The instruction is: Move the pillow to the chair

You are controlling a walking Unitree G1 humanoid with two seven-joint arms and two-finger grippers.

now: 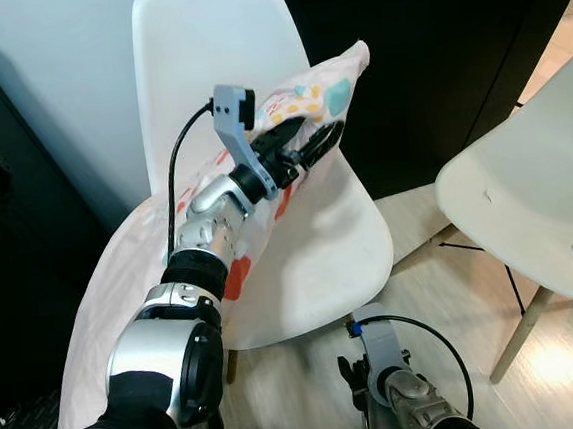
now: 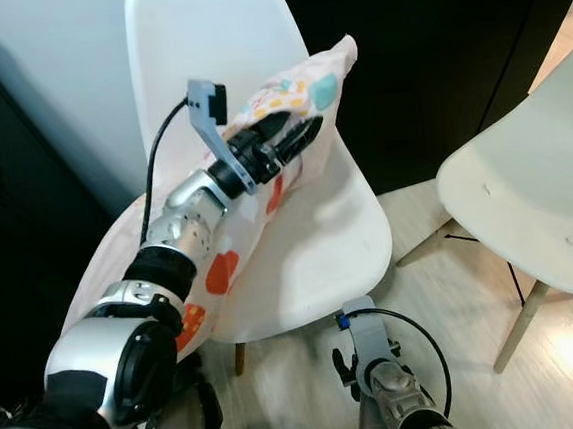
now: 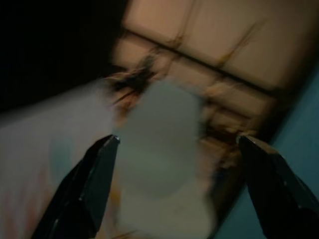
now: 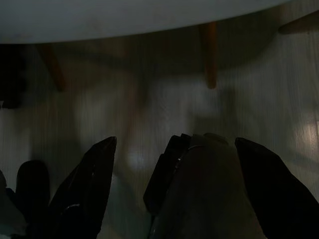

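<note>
A pale pink pillow [image 1: 340, 84] with orange, yellow and teal spots lies slanted across the white chair [image 1: 211, 40]. Its top corner juts out past the backrest's right edge and its lower end hangs off the seat's left front edge. My left gripper [image 1: 312, 144] reaches out over the pillow's upper part, its black fingers spread against the fabric. In the left wrist view the fingers [image 3: 84, 189] stand wide apart with a blurred pale chair between them. My right gripper [image 4: 174, 149] hangs low over the floor by the chair legs, fingers apart and holding nothing.
A second white chair [image 1: 535, 183] with wooden legs stands at the right. A dark cabinet [image 1: 14, 198] is on the left and a dark wall behind on the right. Light wood floor [image 1: 455, 300] lies between the chairs.
</note>
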